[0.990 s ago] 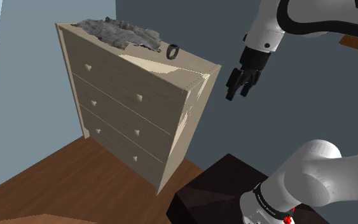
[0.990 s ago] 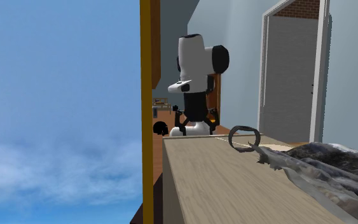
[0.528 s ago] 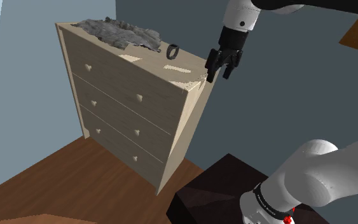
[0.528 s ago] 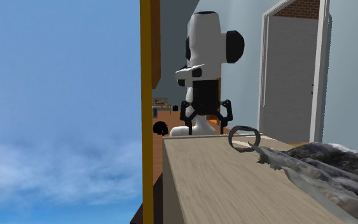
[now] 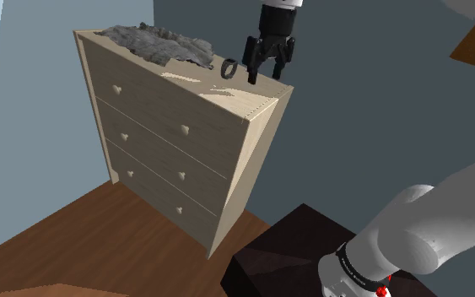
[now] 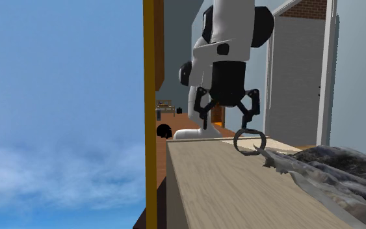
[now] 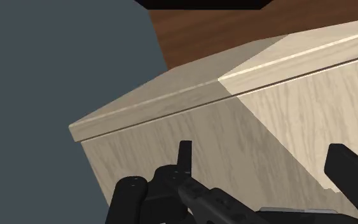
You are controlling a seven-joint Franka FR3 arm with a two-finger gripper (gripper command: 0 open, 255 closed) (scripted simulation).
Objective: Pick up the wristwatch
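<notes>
gripper [image 5: 263, 72] wide open, empty — hovering near wristwatch [image 5: 229, 67] standing on pale wood dresser [image 5: 176, 110], grey cloth [image 5: 155, 40] alongside

Arm [image 5: 421, 228] high, wrist [image 6: 230, 39] near vertical (jaws downward, wide apart).

A pale wooden dresser [image 5: 155, 114] with 3 drawers, each bearing 2 small knobs, stands against a dark grey-blue wall [image 5: 379, 126] on a reddish-brown wooden floor [image 5: 75, 240]. A crumpled grey cloth [image 5: 155, 40] lies on its top. In the second exterior view, blue sky with soft clouds [image 6: 58, 110] lies left of an ochre upright post [image 6: 149, 78]. At the right, a white door frame [image 6: 331, 65] shows brickwork [image 6: 308, 8] beyond.
</notes>
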